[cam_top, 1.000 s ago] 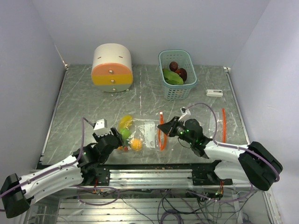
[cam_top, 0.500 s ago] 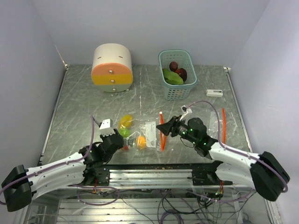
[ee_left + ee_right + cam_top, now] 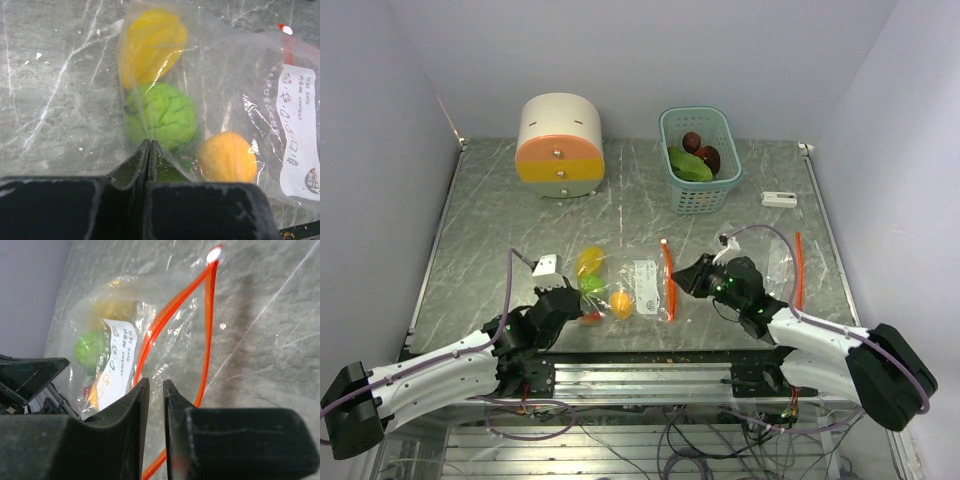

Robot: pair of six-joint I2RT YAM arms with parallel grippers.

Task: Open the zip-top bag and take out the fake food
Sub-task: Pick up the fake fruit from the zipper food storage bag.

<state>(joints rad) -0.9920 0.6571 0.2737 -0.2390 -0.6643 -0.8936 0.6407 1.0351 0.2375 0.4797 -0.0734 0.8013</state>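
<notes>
The clear zip-top bag [image 3: 642, 288] lies flat in the middle of the table, its orange zip strip [image 3: 668, 280] on the right. Inside it sits fake food: a yellow fruit [image 3: 152, 42], a lime-green one [image 3: 160, 115] and an orange one [image 3: 227, 157]. My left gripper [image 3: 149, 144] is shut on the bag's film at its closed end, just under the green fruit. My right gripper [image 3: 156, 382] is at the bag's mouth. The orange zip [image 3: 170, 315] is parted into a loop, and the jaws are over its near part with a thin slit left.
A teal basket [image 3: 666, 128] at the back holds a green leafy piece and dark red pieces. The round cream-and-orange drawer box [image 3: 560, 145] stands back left. Another clear bag with an orange strip [image 3: 798, 268] lies right of my right arm, a small white item [image 3: 780, 199] beyond it.
My left gripper moved in and closed on the bag's closed end. My right gripper opened, shifted a little right along the zip and closed down again. The bag shifted slightly.
</notes>
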